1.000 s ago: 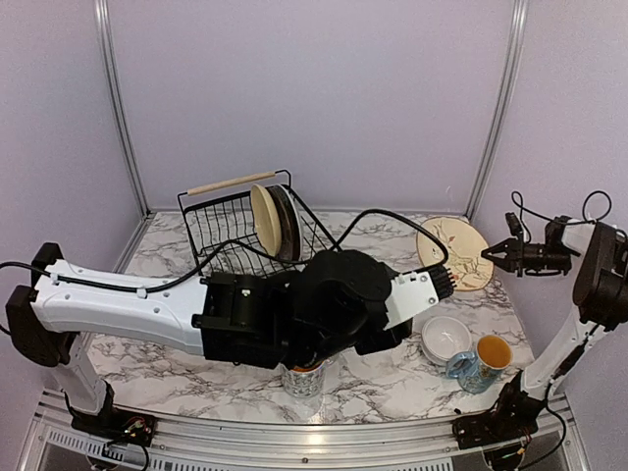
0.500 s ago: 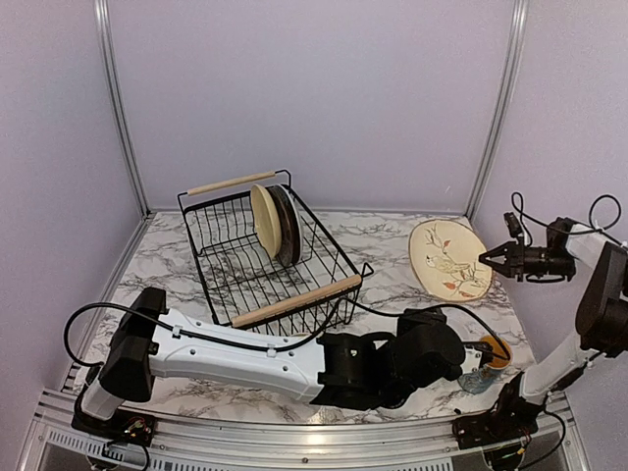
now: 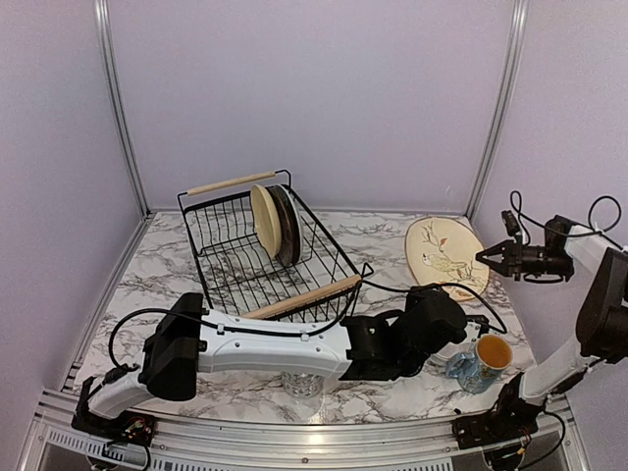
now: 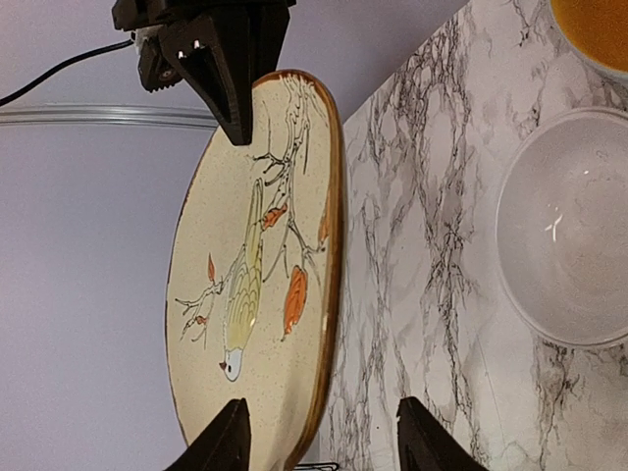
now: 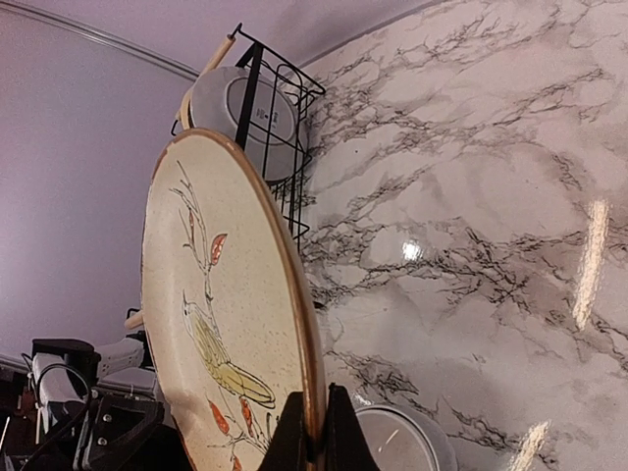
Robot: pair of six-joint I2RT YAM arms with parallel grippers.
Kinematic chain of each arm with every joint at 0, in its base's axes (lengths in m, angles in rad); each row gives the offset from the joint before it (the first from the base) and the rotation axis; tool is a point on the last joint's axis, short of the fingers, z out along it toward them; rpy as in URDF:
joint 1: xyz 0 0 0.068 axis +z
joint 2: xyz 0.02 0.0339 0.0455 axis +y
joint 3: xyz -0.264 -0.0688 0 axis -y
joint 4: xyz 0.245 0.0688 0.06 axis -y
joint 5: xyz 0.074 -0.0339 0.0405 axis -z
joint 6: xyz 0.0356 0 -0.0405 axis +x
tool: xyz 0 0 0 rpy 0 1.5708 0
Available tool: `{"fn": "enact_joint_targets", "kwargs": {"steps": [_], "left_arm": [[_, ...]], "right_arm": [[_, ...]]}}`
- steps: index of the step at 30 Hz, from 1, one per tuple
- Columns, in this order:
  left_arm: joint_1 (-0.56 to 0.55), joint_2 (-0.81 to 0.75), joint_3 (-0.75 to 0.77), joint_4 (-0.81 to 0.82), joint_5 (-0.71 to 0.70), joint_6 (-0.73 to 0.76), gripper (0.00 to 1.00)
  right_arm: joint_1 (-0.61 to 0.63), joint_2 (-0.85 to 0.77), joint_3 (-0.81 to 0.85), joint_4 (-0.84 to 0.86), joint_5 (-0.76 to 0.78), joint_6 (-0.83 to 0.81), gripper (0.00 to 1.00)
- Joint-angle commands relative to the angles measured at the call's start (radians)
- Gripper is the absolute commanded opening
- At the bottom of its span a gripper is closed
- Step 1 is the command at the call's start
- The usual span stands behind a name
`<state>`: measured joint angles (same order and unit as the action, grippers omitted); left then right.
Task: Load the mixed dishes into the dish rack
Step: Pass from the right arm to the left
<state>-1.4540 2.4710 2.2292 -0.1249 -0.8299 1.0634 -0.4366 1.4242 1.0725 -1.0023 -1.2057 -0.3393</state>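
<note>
The left gripper (image 4: 324, 446) stands partly open at the end of an arm stretched across the table, gripping nothing, and in its wrist view the lower rim of the bird plate (image 4: 255, 275) sits between its two fingertips without either visibly touching it. At the left, the dish rack (image 3: 299, 297) already has a tan plate (image 3: 263, 221) and a dark grey plate (image 3: 287, 224) standing on edge at its far end. A patterned mug (image 3: 302, 381) stands at the near edge, half hidden under the left arm. Further right are the white bowls (image 4: 569, 245), the orange-lined mug (image 3: 483, 359) and, behind them, the cream bird plate tilted up on edge. Whether its lower edge rests on the marble cannot be told. The right gripper (image 3: 488, 257) is closed tight on that plate's far rim. This looks like a handover, so the left fingers should push deeper over the rim, well apart from the right fingers, and close firmly before the right lets go. The plate should then rise clear of the bowls and mug, stay upright, and go edge-first into the rack just beside the dark grey plate. A shallow pinch risks the plate swinging or slipping.
</note>
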Motion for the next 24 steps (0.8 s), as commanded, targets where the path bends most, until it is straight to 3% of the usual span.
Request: {"fn": "enact_joint_targets", "kwargs": {"steps": [1,4,13,19,22,24], "left_arm": [[0.023,0.051,0.032,0.059,-0.015,0.045,0.52],[0.032,0.085,0.032,0.146,-0.040,0.120,0.49],[0.047,0.144,0.066,0.369,-0.081,0.270,0.28],[0.046,0.135,0.077,0.370,-0.073,0.281,0.00],[0.045,0.126,0.069,0.388,-0.068,0.289,0.00],[0.044,0.122,0.069,0.408,-0.064,0.296,0.00]], "right_arm": [[0.012,-0.029,0.011,0.007,-0.141,0.036,0.00],[0.019,-0.042,0.002,0.019,-0.136,0.049,0.00],[0.039,-0.037,-0.016,0.055,-0.123,0.086,0.00],[0.041,-0.037,-0.010,0.076,-0.143,0.104,0.00],[0.041,-0.056,-0.006,0.088,-0.157,0.110,0.00],[0.040,-0.067,-0.003,0.099,-0.160,0.112,0.11]]}}
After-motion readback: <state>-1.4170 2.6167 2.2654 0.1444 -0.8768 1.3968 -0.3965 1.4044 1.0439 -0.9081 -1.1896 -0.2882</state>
